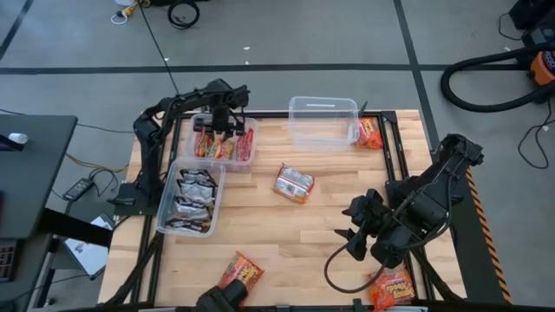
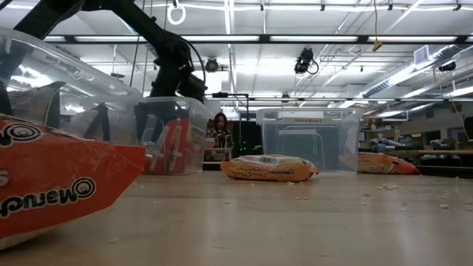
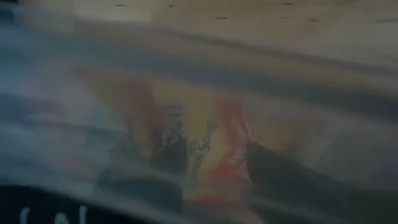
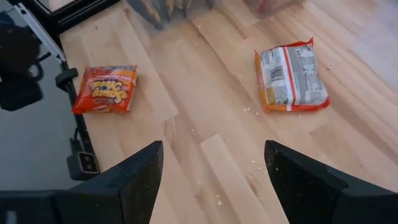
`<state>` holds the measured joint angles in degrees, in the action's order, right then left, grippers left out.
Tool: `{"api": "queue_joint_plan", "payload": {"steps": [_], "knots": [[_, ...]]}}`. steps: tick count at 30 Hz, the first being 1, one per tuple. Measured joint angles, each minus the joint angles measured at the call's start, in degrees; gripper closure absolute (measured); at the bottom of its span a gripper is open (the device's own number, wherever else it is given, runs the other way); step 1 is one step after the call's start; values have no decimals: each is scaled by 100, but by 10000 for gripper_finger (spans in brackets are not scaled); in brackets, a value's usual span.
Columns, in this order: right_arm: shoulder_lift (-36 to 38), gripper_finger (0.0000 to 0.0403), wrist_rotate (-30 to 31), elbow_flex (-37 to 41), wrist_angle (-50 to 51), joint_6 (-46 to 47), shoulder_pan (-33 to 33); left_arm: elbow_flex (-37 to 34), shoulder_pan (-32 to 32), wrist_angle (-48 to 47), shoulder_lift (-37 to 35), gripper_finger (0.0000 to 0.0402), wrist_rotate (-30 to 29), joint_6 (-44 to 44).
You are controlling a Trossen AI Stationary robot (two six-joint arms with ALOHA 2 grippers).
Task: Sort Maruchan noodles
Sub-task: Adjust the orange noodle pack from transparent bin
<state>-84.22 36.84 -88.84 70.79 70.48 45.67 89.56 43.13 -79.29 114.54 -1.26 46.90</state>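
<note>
The Maruchan noodles lie spread about. Yellow-and-red packets fill one clear bin [image 1: 224,143], and silver-black ones fill another [image 1: 191,199]. Loose packets lie flat on the wood: one mid-table [image 1: 293,183] [image 4: 290,78], one by the empty bin [image 1: 370,133], one at the near edge [image 1: 240,273] [image 4: 106,89] and one at the near right [image 1: 392,289]. My left gripper [image 1: 227,123] points down into the yellow-and-red bin, with a yellow-and-red packet [image 3: 199,143] between its fingers. My right gripper [image 4: 214,180] [image 1: 355,230] hangs open above bare wood at the right. My left gripper comes from above, pointing down, and has a yellow-and-red packet [image 3: 202,158] between its two fingers [image 3: 270,171]. The left wrist view is blurred, so I cannot make out which part of the packet it has or whether the packet is clear of those below.
An empty clear bin [image 1: 323,120] [image 2: 309,140] stands at the far edge. Crumbs dot the wood. A black frame [image 1: 408,173] runs along the table's sides. Bare wood lies between the mid-table packet and the near edge.
</note>
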Motion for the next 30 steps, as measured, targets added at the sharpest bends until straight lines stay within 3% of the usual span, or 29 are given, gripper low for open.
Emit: {"api": "queue_joint_plan", "payload": {"steps": [5, 13, 17, 23, 30], "knots": [[1, 119, -24, 2, 288, -43, -2, -7, -151, -43, -209, 235, -133, -40], [1, 119, -22, 2, 349, -37, -2, 0, -628, -17, -811, 235, -892, -29], [0, 119, 75, 2, 349, 29, 13, -89, -816, 62, -818, 235, -868, 29], [0, 119, 74, 2, 347, 50, 42, -981, -1151, 236, -1001, 235, -775, 293], [0, 119, 69, 2, 349, 50, 46, -2093, -1069, 1519, -1224, 235, -172, 541]]}}
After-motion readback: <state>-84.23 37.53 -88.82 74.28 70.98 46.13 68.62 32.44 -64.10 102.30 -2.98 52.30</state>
